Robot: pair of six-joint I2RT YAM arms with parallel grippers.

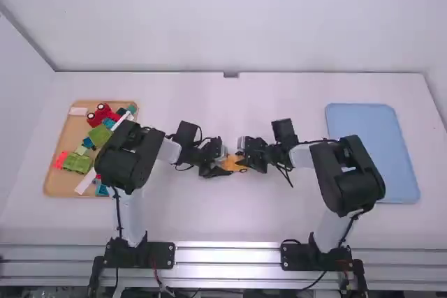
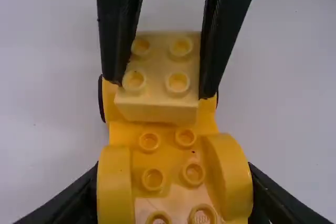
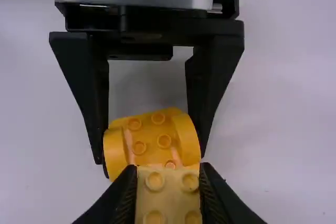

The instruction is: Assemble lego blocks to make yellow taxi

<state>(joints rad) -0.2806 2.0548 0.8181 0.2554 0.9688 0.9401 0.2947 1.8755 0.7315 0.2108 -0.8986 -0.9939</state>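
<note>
Tray (image 1: 64,190) of loose blocks (image 1: 77,163) lies at 9 o'clock on the desk (image 1: 230,221), probably to keep parts handy. At centre, the left pincer (image 3: 151,158) is clamped on the yellow chassis (image 2: 147,156) by 2 opposite sides, which leaves its studs (image 2: 193,173) bare and likely steadies it. Toward 3 o'clock, the right pincer (image 2: 160,89) grips the pale yellow block (image 2: 156,61) by its flanks, presumably freeing the underside for pressing; whether it is seated, one cannot tell. Blue tray (image 1: 370,151) sits at 3 o'clock.
</note>
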